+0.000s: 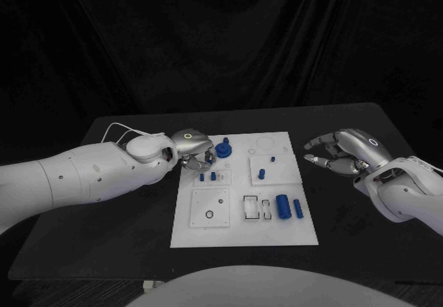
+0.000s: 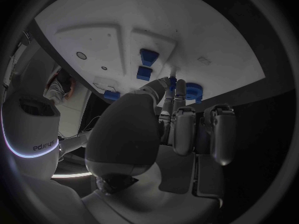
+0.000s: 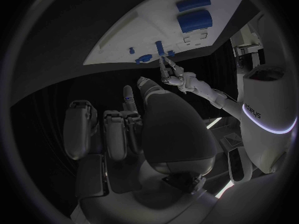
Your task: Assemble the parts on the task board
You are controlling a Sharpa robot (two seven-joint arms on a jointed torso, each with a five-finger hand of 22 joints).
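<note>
Board [image 1: 242, 224]: white plate, table centre.
Left hand [image 1: 196, 153]: at the board's 10 o'clock corner, fingertips pinching a blue peg [image 1: 225, 149].
Right hand [image 1: 340, 152]: off the board's 2 o'clock edge, fingers curled apart, holding nothing.
Cylinders [image 1: 283, 206]: two blue, at 4 o'clock.
Pegs [image 1: 208, 176]: small blue, below the left hand.

a black table [image 1: 360, 121] with a dark curtain [image 1: 221, 51] behind it

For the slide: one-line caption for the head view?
Left hand at a blue part on the task board's far-left corner; right hand hovers beside the board.
</note>
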